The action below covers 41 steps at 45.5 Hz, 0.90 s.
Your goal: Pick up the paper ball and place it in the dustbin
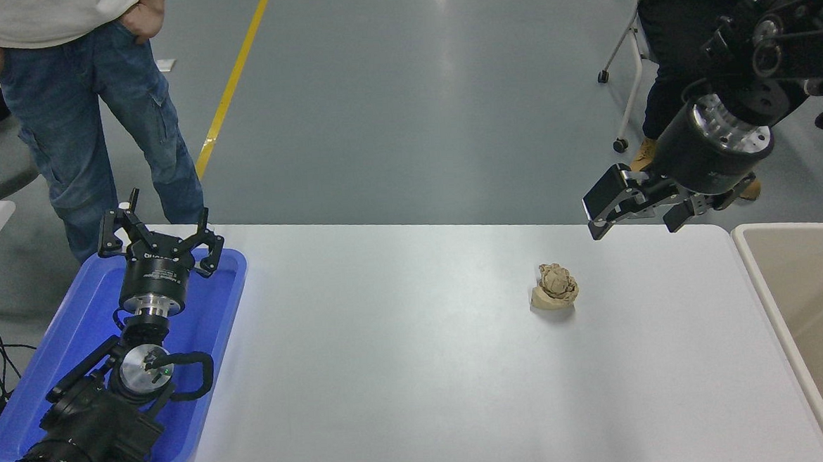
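The paper ball (555,287), a small crumpled tan-brown wad, lies on the white table (405,372) right of centre. The beige dustbin (763,279) stands at the table's right edge, only partly in view. My right gripper (632,216) is open and empty, held in the air above the table's far edge, up and to the right of the ball and left of the bin. My left gripper (160,237) is open and empty, parked over the blue tray at the lower left.
A shallow blue tray (45,363) lies at the table's left end under the left arm. A person in jeans (95,114) stands at the far left. A seated person (684,55) is at the far right, behind my right arm.
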Motion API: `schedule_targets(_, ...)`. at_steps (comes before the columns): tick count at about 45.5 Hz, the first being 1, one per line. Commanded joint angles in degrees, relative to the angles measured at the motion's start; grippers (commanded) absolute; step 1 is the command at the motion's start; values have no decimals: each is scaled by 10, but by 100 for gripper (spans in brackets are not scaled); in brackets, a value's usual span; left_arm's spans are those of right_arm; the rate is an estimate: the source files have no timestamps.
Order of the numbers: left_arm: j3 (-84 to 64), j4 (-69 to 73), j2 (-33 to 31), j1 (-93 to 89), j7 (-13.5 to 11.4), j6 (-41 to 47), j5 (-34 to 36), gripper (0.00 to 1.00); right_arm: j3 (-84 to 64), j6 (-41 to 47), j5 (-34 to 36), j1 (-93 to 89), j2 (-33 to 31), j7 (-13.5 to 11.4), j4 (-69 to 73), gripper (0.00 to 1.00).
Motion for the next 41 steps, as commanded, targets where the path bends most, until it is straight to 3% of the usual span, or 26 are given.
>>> schedule_targets(1, 0, 0, 0, 0, 0, 0, 0, 100, 0, 0, -1, -5, 2, 0, -17, 100)
schedule_targets(41, 0, 0, 0, 0, 0, 0, 0, 100, 34, 0, 0, -81, 1, 2, -145, 100)
